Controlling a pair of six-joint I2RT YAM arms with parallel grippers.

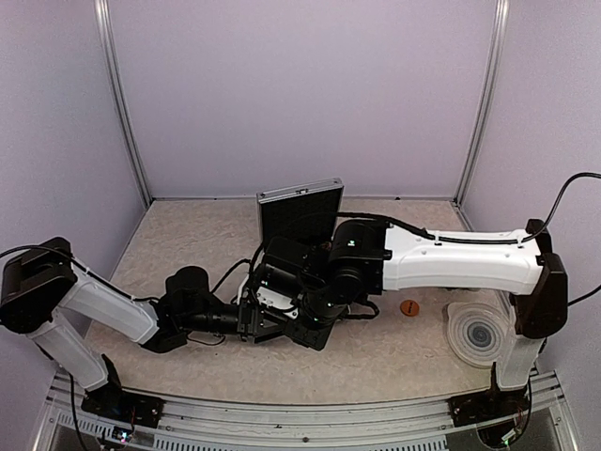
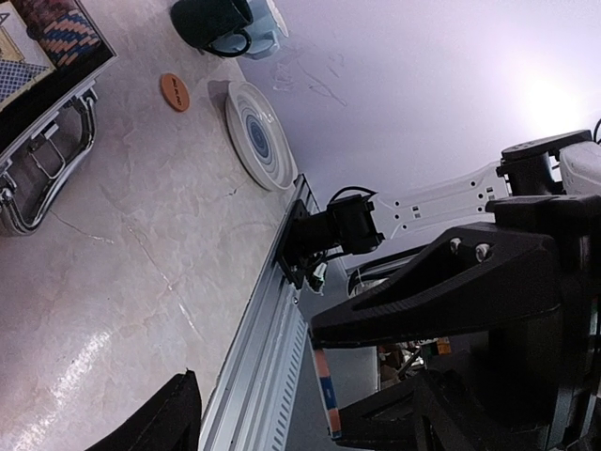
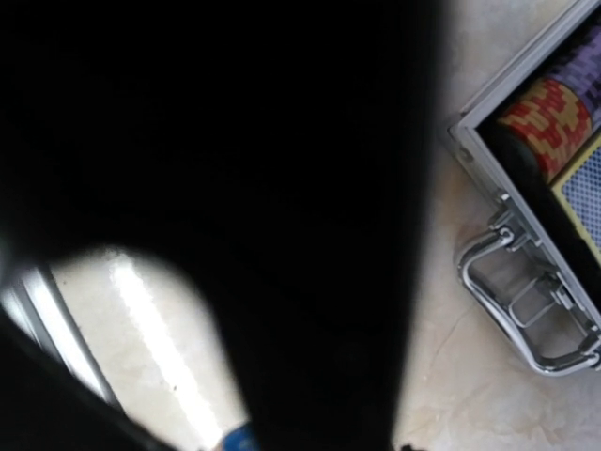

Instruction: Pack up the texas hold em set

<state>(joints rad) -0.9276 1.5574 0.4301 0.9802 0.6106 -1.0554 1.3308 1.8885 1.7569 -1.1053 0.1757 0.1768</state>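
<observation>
- Nearest, along the front edge: metal rail (image 1: 282,413), both arm bases bolted on.
- Just past it, low over the pale table (image 1: 394,362): left gripper (image 1: 255,318), in from the left and buried in a cluster of black parts. Cannot tell from any view whether wide, narrow or holding anything.
- Close beside it: right gripper (image 1: 285,282), in from the right above the front of the set. Own camera largely blocked by a black shape. Part open; cannot tell whether anything is gripped.
- Under and behind both, mid-table: ribbed silver case (image 3: 474,141), open, black inside.
- Within it at one corner: row of red-patterned chips (image 3: 547,117), blue card deck (image 3: 584,188) right beside them.
- Against the case's front wall: chrome handle (image 3: 526,301), folded down onto the table.
- Right of the case, on bare table: orange round button (image 1: 409,307), outside the case and apart from it, near the blue-ringed white plate but not touching.
- Beyond the button in the left wrist view: dark mug (image 2: 211,23), with a pale-blue mug (image 2: 268,17) just beside it.
- Farthest: lid (image 1: 300,211), upright, dark inner face toward the arms.
</observation>
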